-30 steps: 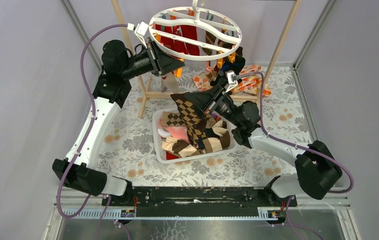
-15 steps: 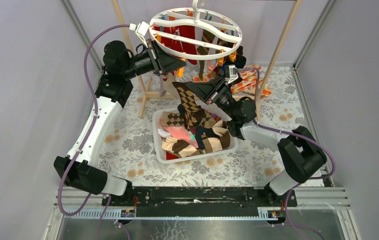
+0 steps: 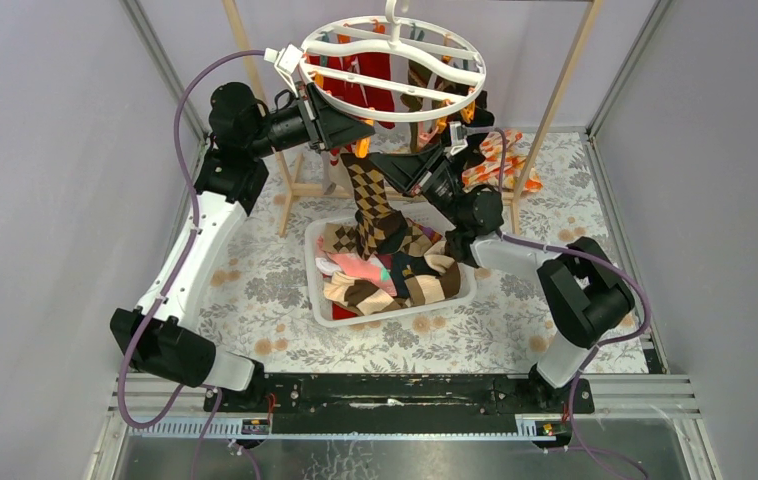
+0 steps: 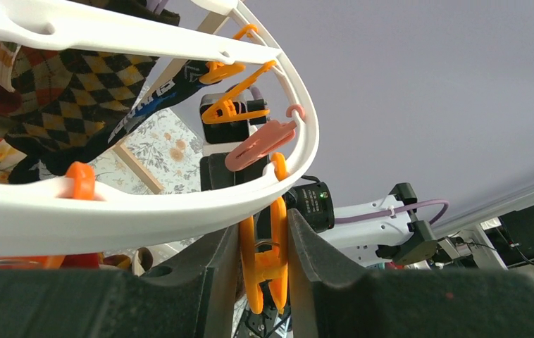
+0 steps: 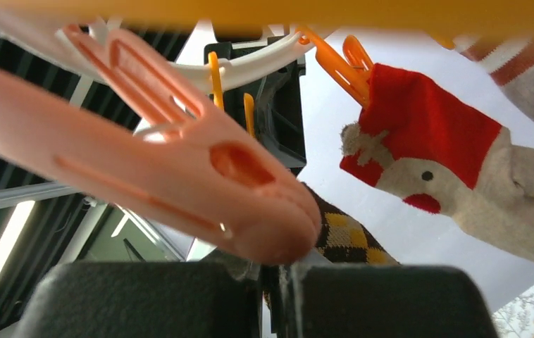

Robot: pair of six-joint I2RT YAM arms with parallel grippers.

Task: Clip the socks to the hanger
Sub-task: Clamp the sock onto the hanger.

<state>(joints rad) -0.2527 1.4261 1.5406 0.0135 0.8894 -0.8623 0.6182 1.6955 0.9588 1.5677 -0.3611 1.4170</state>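
The round white hanger (image 3: 392,68) hangs at the back, with red and other socks clipped on it. My left gripper (image 3: 355,128) is shut on an orange clip (image 4: 267,262) under the hanger's rim (image 4: 144,211). My right gripper (image 3: 387,170) is shut on the top of a brown-and-tan argyle sock (image 3: 370,200), held just below that clip; the sock (image 5: 345,239) hangs down into the tray. A pink clip (image 5: 172,155) dangles close before the right wrist camera. A red-and-beige sock (image 5: 447,155) hangs from an orange clip (image 5: 342,67).
A white tray (image 3: 321,310) in the middle holds several more socks (image 3: 385,275). The wooden rack frame (image 3: 560,95) stands behind, with an orange-and-white floral cloth (image 3: 500,160) at its foot. Grey walls close in on both sides.
My right gripper has moved the argyle sock toward the back, to just under the clip in my left gripper. The left gripper has barely moved.
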